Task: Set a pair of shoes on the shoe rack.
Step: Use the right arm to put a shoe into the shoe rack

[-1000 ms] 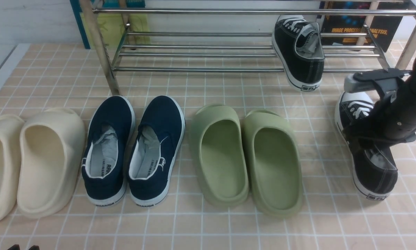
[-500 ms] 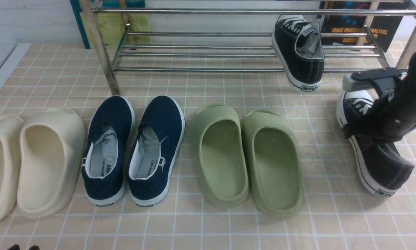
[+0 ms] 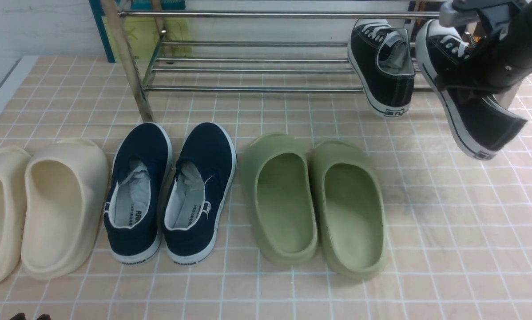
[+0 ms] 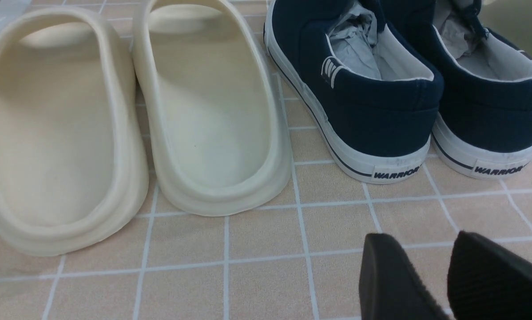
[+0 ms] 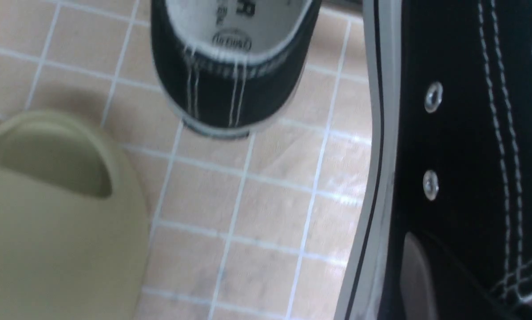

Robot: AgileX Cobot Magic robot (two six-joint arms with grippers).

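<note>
Change: the right arm has lifted the second black sneaker off the tiles and carried it up and away toward the rack. A second ago that shoe stood on the floor at the right.
Right gripper (image 3: 470,71): clamped on the held sneaker at its middle. The wrist view shows a grey finger pad (image 5: 414,275) pressed against the canvas side.
Held sneaker (image 3: 474,113): clear of the floor and tilted, with its toe high and far, its heel low and near, and its white sole turned left. It hangs just right of the other sneaker. I cannot tell whether it touches the rack.
Sneaker on the rack (image 3: 383,62): lies on the right end of the lower tier, toe far. Its heel sticks out past the nearest bar and over the floor.
Shoe rack (image 3: 248,89): stands across the far side. The rest of its lower bars are bare.
Left gripper (image 4: 421,249): low at the near left, above the tiles, with its two black fingers a narrow gap apart and holding nothing.
Navy slip-on shoes (image 3: 201,155): side by side on the floor, left of centre, heels near.
Green slippers (image 3: 275,144): a pair on the floor just right of the navy shoes.
Cream slippers (image 3: 66,155): a pair at the far left edge of the floor.
Tiled floor (image 3: 448,244): beige squares with pale grout.
</note>
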